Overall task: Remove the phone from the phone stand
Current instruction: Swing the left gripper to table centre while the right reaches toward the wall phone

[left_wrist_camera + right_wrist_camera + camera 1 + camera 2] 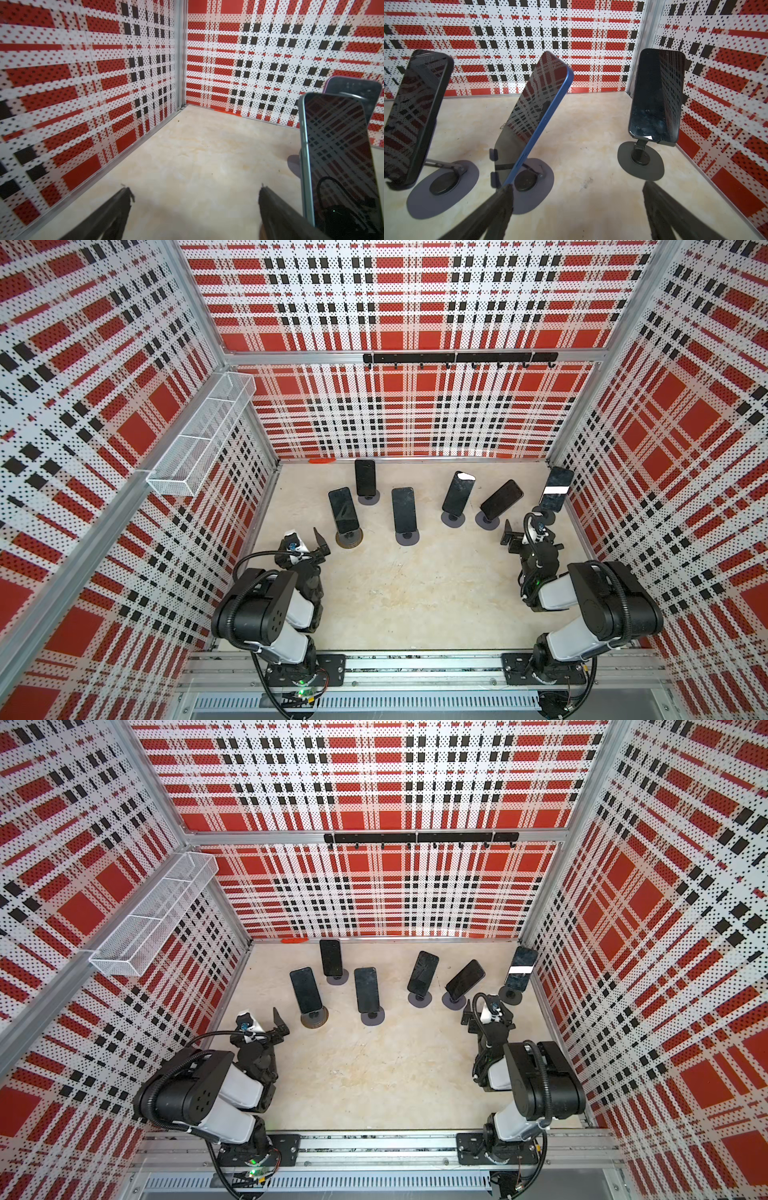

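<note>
Recording no removal yet: row of phones [423,971], six in both top views, each seated on its own stand. Failing to tell which one is meant. Taking the bronze-based stand [351,540] as reference.

Noting the teal-edged phone [343,510] leaning on that stand, screen dark. Finding the left gripper [194,188] just beside that stand, jaws spread wide, holding and touching nothing. Finding the right gripper [578,186] well apart from that stand, at the row's far end, likewise spread and empty, facing the blue-edged phone [533,116].

Judging the whole job as outstanding: approach, grasp, lift clear.

Flagging tight spacing: second phone [365,477] standing close behind that stand, third phone [403,510] just beside it, both likely hampering a sideways reach.

Logging also a wire basket [199,439] and hook rail [459,358] on the walls, high above that stand, and a small orange item [322,460] at the back wall beyond it.
</note>
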Robot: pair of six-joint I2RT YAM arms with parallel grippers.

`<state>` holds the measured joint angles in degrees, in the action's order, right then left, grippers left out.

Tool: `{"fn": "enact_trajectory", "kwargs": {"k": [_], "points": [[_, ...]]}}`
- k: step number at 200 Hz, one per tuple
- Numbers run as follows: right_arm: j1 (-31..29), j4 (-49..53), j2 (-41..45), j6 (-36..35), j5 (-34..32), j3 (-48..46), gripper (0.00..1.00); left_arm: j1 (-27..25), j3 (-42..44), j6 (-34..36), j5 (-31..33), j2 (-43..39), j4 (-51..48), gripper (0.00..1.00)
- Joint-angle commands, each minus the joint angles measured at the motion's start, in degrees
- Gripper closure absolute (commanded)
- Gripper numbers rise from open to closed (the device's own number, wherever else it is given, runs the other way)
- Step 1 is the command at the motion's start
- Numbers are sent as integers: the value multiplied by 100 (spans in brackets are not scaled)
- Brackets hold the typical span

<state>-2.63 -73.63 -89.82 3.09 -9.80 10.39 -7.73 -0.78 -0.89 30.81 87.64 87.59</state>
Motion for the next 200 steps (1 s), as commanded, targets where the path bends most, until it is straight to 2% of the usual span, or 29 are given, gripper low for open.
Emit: {"fn": "enact_trajectory", "kwargs": {"k": [1,21,39,52,63,73,98,119,139,166,182,200], "points": [[-55,-606,-49,-135,180,-63,0,-397,-16,588,939,-755,825,2],[-55,-942,-65,-172,282,-219,0,-597,-196,716,1015,-1567,-138,2],[-53,-1430,-85,-115,148,-451,0,-874,-381,427,1172,-2278,-1207,2],[-54,-1575,-12,-56,24,-548,0,-985,-455,168,1081,-2731,-1973,2],[-55,-1586,125,-66,31,-611,0,-1128,-471,166,902,-2932,-2235,2],[-53,-1493,305,-79,44,-651,0,-1491,-601,251,1146,-2996,-2445,2],[-55,-1157,843,29,-171,-771,0,-2813,-1164,951,2146,-2712,-2819,2],[-55,-654,1403,-7,-19,-769,0,-3687,-1398,776,2658,-2293,-2917,2],[-61,577,2261,127,342,-565,0,-4493,-1754,652,3288,-1856,-2987,2],[-58,3593,3371,264,883,388,0,-5200,-2355,498,3140,-1211,-3328,2],[-62,5417,3520,791,350,1276,0,-5358,-2633,38,2837,-856,-3793,2],[-51,6988,3212,1271,-309,2279,0,-5530,-2834,-42,2679,-368,-3943,2]]}}
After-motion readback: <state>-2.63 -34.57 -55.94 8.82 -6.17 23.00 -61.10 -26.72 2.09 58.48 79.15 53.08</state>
